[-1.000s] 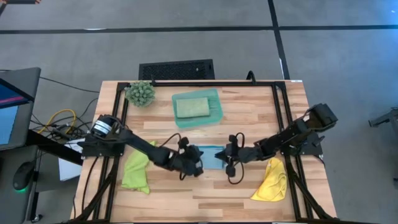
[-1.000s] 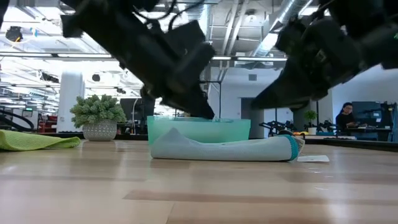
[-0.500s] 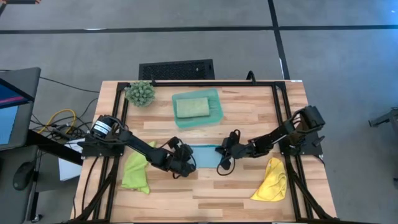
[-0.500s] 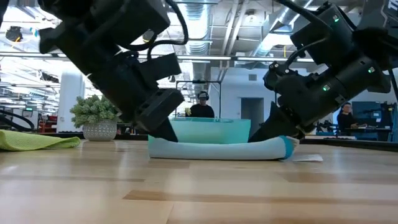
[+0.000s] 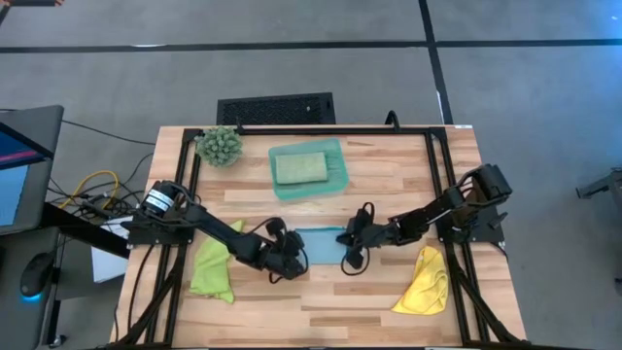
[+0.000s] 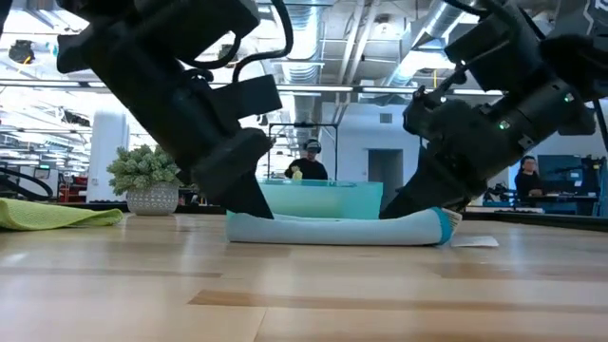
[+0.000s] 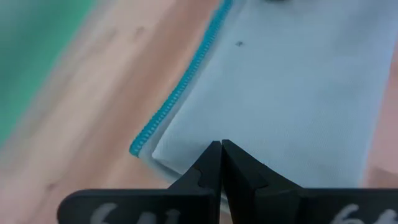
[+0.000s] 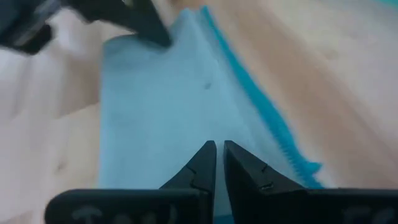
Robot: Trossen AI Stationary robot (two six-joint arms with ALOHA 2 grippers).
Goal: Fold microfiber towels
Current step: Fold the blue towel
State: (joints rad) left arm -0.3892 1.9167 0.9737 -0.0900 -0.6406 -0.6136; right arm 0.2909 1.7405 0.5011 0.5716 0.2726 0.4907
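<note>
While both arms have come down since a moment ago, the left gripper (image 5: 294, 255) and right gripper (image 5: 344, 251) press down, jaws closed, on opposite ends of the folded light blue towel (image 5: 322, 244) mid-bench. A teal tray (image 5: 335, 175) sits behind; lime towel (image 5: 211, 269) and yellow towel (image 5: 424, 281) flank

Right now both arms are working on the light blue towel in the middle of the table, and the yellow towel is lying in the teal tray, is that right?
Not quite. The teal tray holds the pale sage green towel; the yellow towel lies on the table's right side, as the high view shows. Both arms are at the light blue towel.
</note>
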